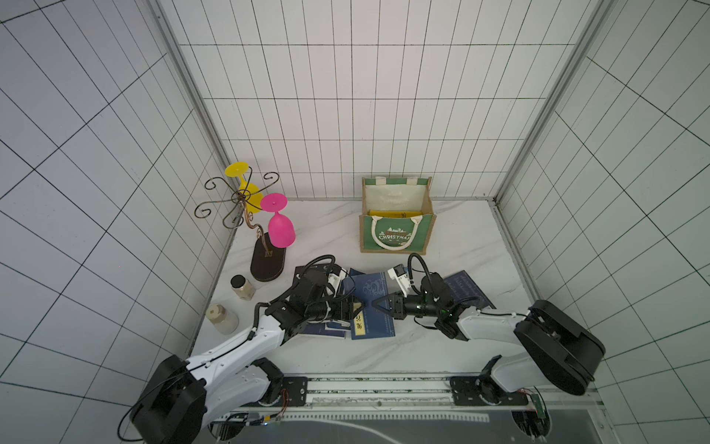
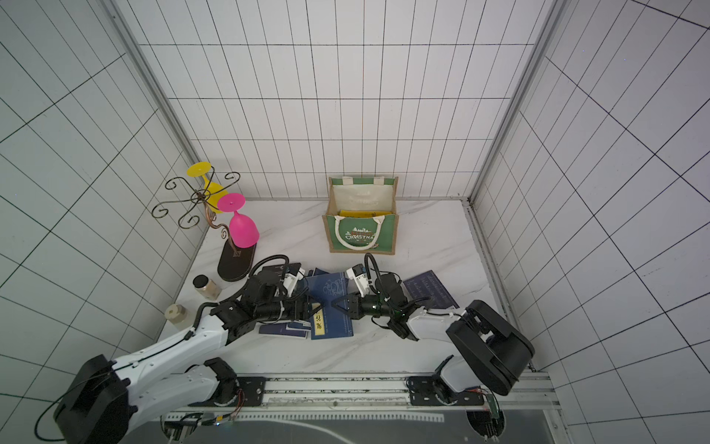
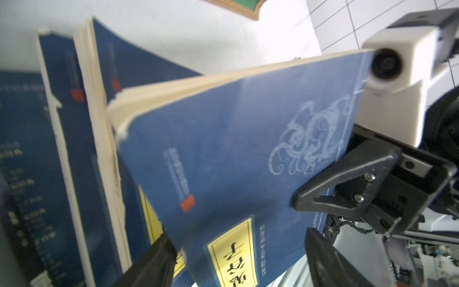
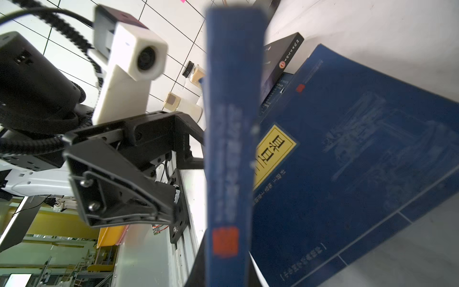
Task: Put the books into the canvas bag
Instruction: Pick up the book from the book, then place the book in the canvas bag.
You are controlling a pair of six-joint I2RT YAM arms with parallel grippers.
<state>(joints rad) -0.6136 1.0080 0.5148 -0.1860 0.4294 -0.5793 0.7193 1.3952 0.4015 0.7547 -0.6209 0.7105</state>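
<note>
**1 navy book (image 1: 369,287) propped up off the pile, well short of the canvas bag (image 1: 422,234)**
The right gripper (image 1: 378,305) pinches its spine edge, probably to carry it over. The left gripper (image 1: 359,306), fingers spread, straddles the opposite edge. 1 yellow book (image 1: 388,213) sits in the bag.

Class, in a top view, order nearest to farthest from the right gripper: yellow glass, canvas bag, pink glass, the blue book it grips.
1. Blue book, in the right gripper.
2. Canvas bag, behind, by the wall.
3. Pink glass, far left.
4. Yellow glass, behind pink.
</note>
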